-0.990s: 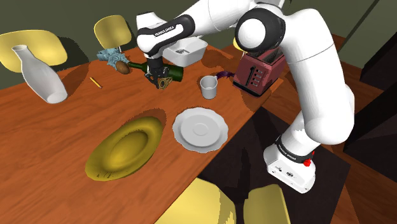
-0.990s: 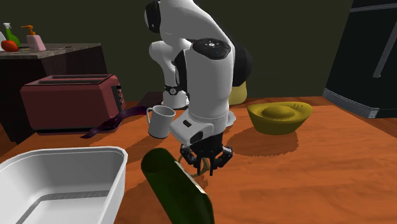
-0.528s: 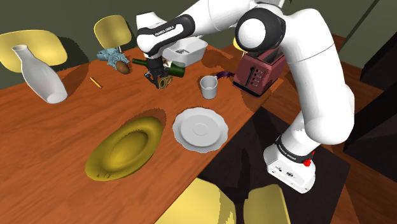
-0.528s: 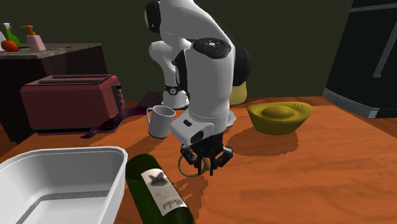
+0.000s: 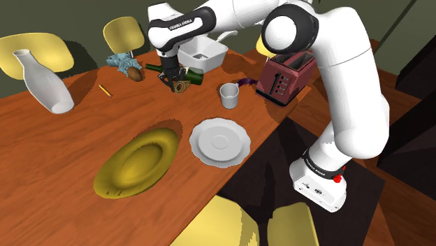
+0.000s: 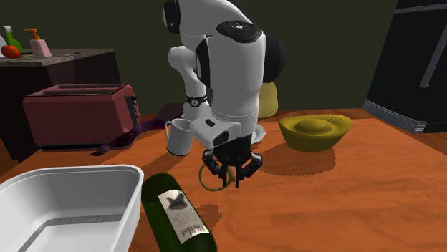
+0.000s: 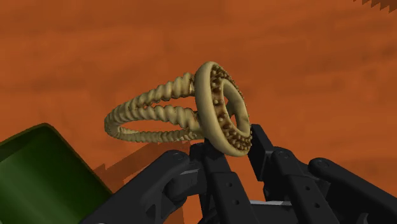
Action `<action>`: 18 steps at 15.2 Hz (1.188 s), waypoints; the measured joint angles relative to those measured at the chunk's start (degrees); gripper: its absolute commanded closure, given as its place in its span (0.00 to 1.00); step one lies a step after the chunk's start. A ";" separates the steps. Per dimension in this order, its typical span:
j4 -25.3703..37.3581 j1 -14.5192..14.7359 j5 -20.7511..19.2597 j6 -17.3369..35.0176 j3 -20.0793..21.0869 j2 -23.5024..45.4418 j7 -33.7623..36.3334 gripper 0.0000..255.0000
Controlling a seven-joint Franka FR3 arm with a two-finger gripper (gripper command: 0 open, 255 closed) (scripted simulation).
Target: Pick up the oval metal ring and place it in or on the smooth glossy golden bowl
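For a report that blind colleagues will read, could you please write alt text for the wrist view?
The black gripper is shut on a gold-coloured ring, clasping its oval beaded head while the twisted double band juts out to one side. Behind it lies the reddish-brown table, with part of a green bottle beside the gripper.

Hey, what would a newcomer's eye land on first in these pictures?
First the gold ring, clasped in the black gripper over the reddish-brown table. Next the big white arm arching over the table from the shoulder view's right, and the golden bowl at that view's lower left.
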 measured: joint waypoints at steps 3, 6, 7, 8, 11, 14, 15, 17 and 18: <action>0.71 -0.04 0.07 -1.64 0.05 -0.94 -0.05 1.00; 1.12 -0.07 0.17 -3.36 0.13 -2.25 -0.04 1.00; 1.51 -0.08 0.18 -3.86 0.13 -2.37 -0.06 1.00; 1.64 -0.08 0.22 -4.44 0.15 -2.79 -0.05 1.00; 3.12 -0.09 0.27 -6.42 0.18 -3.32 -0.10 1.00; 4.59 -0.07 0.32 -8.40 0.22 -3.82 -0.12 1.00; 4.85 -0.06 0.35 -8.94 0.24 -4.11 -0.10 1.00; 6.03 0.05 0.36 -10.29 0.28 -4.28 -0.02 1.00; 6.28 -0.07 0.38 -10.83 0.26 -4.56 -0.17 1.00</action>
